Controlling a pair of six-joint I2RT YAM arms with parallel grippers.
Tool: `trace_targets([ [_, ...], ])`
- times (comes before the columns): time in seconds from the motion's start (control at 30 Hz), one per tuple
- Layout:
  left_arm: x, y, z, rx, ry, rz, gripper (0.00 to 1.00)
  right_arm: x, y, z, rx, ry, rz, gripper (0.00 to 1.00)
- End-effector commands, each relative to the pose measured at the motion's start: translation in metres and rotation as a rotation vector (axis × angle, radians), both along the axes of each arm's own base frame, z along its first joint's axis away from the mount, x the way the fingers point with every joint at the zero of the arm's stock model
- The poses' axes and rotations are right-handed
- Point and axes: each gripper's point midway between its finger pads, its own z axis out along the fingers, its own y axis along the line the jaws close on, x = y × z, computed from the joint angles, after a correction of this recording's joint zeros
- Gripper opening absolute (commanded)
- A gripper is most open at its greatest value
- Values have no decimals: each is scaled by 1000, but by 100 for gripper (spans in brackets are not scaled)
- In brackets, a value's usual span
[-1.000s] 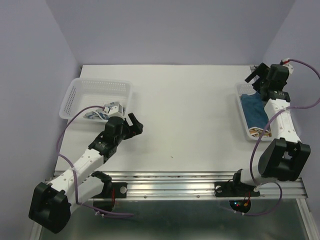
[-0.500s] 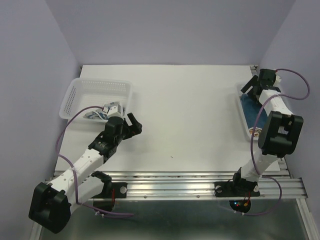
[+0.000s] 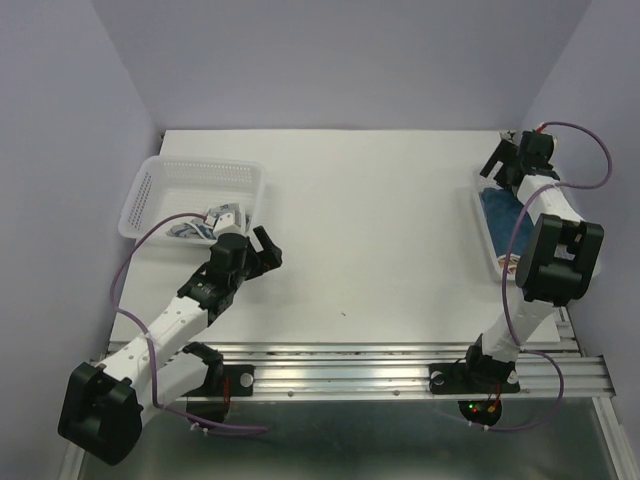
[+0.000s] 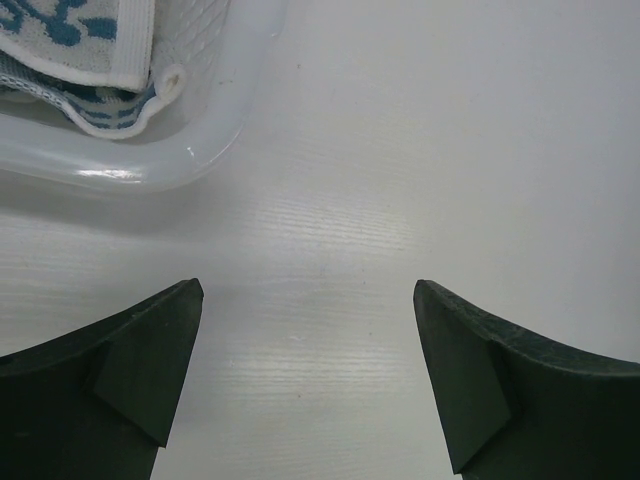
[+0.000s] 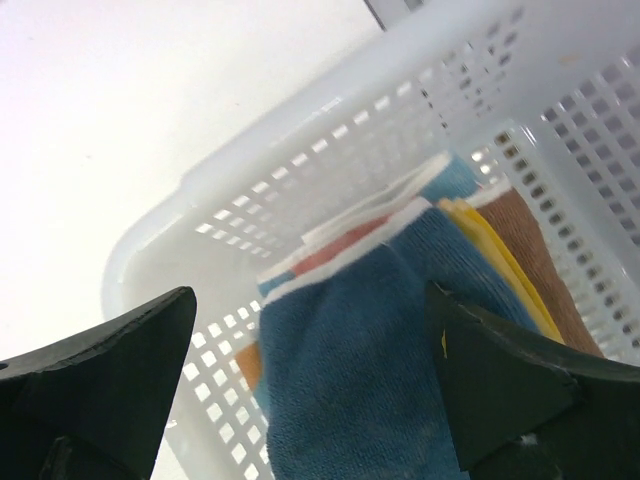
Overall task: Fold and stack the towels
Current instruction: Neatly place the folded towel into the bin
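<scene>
A plain dark blue towel (image 5: 360, 370) tops a folded stack in the right white basket (image 5: 300, 130). Yellow (image 5: 490, 250) and brown (image 5: 545, 260) towel edges show beside it, and a white-edged reddish one (image 5: 350, 235) under it. My right gripper (image 5: 310, 293) hangs open over the far end of that stack (image 3: 500, 210), touching nothing. A white towel with blue pattern (image 4: 70, 30) lies in the left basket (image 4: 230, 130). My left gripper (image 4: 308, 290) stands open over bare table just outside that basket's near right corner, and holds nothing.
The left basket (image 3: 160, 170) sits at the back left. The right basket (image 3: 484, 228) runs along the table's right edge. Purple walls close in the back and sides. A purple cable loops beside each arm.
The right arm has folded up, its elbow swinging over the basket, and its gripper has shifted a little left at the basket's far end. The left arm has not moved.
</scene>
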Motion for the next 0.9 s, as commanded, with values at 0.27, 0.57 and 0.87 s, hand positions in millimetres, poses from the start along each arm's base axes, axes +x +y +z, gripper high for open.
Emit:
trace_targets([
  [0.27, 0, 6, 5, -10, -31, 32, 99, 34, -29, -5, -85, -93, 33, 100],
  [0.57, 6, 6, 20, -25, -66, 47, 99, 46, -26, 33, -63, -178, 89, 100],
  [0.87, 34, 24, 100, -2, -183, 194, 99, 12, 41, 177, -15, -479, 216, 100],
])
